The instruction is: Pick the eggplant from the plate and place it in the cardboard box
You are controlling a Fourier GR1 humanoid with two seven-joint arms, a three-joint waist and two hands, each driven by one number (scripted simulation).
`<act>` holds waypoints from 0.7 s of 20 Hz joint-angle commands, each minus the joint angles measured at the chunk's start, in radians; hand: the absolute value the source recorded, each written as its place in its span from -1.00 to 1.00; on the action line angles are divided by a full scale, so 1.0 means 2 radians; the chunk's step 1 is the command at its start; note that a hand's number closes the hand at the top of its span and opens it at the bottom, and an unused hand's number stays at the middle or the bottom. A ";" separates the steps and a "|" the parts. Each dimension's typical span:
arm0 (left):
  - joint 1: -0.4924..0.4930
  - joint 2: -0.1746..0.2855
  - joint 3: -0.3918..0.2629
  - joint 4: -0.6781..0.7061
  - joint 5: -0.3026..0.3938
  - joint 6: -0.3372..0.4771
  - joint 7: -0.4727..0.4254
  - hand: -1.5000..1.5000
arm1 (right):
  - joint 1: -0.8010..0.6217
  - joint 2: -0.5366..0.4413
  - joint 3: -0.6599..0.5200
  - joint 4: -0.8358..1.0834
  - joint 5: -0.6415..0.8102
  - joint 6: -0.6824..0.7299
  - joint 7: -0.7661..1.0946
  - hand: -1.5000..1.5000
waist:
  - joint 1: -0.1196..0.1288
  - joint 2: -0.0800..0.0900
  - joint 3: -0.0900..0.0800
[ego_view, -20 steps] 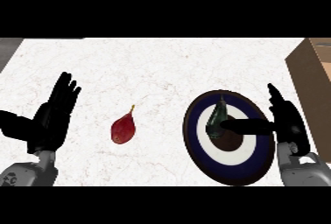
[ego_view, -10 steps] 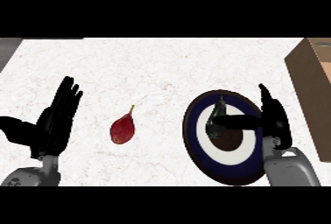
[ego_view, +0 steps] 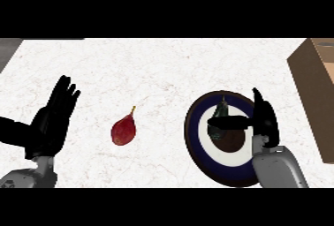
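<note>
The work is at the grasping step: the right robot hand (ego_view: 263, 121) stands over the right side of the plate (ego_view: 193, 137), fingers straight and pointing toward the far edge of the table (ego_view: 150, 70), with the thumb stretched leftward across the eggplant (ego_view: 220, 114). I read that hand as open, not yet closed round anything. The eggplant lies on the plate near its middle, stem toward the far edge, and the plate sits by the near edge, right of centre. It holds nothing else that I can make out. The box (ego_view: 316, 92) stands at the table's right edge, beyond and to the right of the plate and apart from it; only its brown side and top show, so I cannot tell what, if anything, is inside. The next move, as I judge it, calls for the fingers to curl in against the thumb so the eggplant is pinched, then a lift clear of the rim and a carry rightward over the box wall. The left robot hand (ego_view: 51, 121) rests open near the left edge, fingers up. A red vegetable (ego_view: 124, 130) lies on the bare table between that hand and the plate, touching neither.
</note>
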 commanded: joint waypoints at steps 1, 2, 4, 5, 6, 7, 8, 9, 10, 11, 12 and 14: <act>-0.003 -0.007 0.005 0.000 -0.010 -0.004 0.006 0.00 | -0.004 0.013 -0.005 0.009 0.020 0.002 0.060 -1.00 | -0.001 0.000 0.000; -0.010 -0.007 0.005 -0.013 -0.015 0.005 0.024 0.00 | 0.002 -0.004 -0.025 0.009 -0.003 0.024 0.041 -1.00 | -0.001 0.000 0.000; 0.007 -0.020 0.006 0.008 -0.024 -0.005 -0.010 0.00 | 0.010 0.021 -0.004 0.003 0.022 0.013 0.052 -1.00 | -0.001 0.000 0.000; 0.016 0.005 0.038 -0.005 0.012 -0.042 -0.003 0.00 | -0.006 0.039 0.005 0.019 0.046 -0.007 0.053 -1.00 | 0.001 0.000 0.000; -0.011 -0.020 0.021 0.042 -0.016 -0.023 -0.021 0.00 | -0.011 0.019 -0.020 0.012 0.020 0.027 0.055 -1.00 | -0.002 0.000 0.000; 0.000 -0.022 0.021 0.017 -0.019 -0.024 -0.014 0.00 | 0.013 0.034 -0.016 0.026 0.014 0.008 0.013 -1.00 | -0.001 0.000 0.000; 0.000 -0.013 0.017 -0.018 -0.025 -0.005 0.031 0.00 | -0.005 0.013 -0.036 -0.005 0.004 0.040 0.048 -1.00 | -0.001 0.000 0.000; -0.034 -0.009 0.047 0.060 -0.001 -0.043 -0.007 0.00 | -0.044 0.035 -0.030 0.023 0.022 0.023 0.067 -1.00 | -0.002 0.001 0.000; -0.008 -0.023 0.018 -0.007 -0.024 -0.013 0.019 0.00 | -0.048 0.024 -0.050 0.052 0.000 0.037 0.036 -1.00 | 0.001 0.000 0.000; 0.015 -0.029 0.013 -0.002 -0.030 -0.020 -0.005 0.00 | 0.024 0.043 -0.002 0.045 0.016 -0.011 -0.001 -1.00 | 0.000 0.000 0.000; -0.011 0.001 0.042 -0.012 -0.010 -0.034 0.043 0.00 | -0.013 0.043 -0.032 0.072 0.010 0.009 -0.003 -1.00 | 0.001 0.000 0.000; -0.011 -0.016 0.049 0.031 -0.019 -0.049 0.002 0.00 | -0.031 0.043 -0.011 0.051 0.020 0.006 0.037 -1.00 | 0.000 0.000 0.000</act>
